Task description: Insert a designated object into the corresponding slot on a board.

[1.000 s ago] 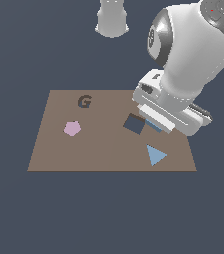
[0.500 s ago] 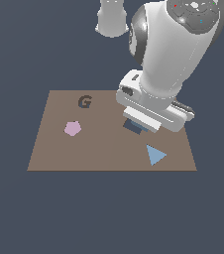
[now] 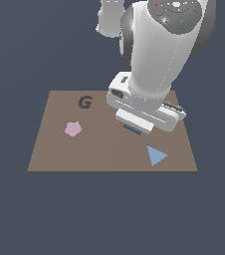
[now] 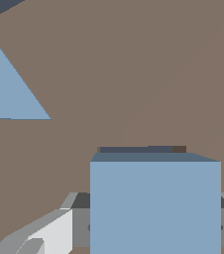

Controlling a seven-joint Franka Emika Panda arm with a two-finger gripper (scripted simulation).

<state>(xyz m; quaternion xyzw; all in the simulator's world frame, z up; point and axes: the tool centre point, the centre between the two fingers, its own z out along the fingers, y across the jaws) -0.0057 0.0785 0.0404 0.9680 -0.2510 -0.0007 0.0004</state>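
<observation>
My gripper (image 3: 133,130) is shut on the light-blue square block (image 3: 132,128), which shows only as a thin blue strip under the hand in the exterior view. In the wrist view the block (image 4: 155,203) fills the space between the grey fingers (image 4: 44,233). A narrow dark strip of the navy square slot (image 4: 134,149) shows just past the block's far edge. In the exterior view the slot is hidden under the hand. The brown board (image 3: 104,149) lies flat beneath; it also shows in the wrist view (image 4: 158,59).
A light-blue triangle (image 3: 156,155) lies on the board toward the exterior view's right front; it also shows in the wrist view (image 4: 10,89). A pink pentagon (image 3: 72,129) and a dark letter G (image 3: 85,102) sit at the exterior view's left.
The arm has moved toward the exterior view's left with the block. The dark square slot, visible beside the hand earlier, is now covered by it.
</observation>
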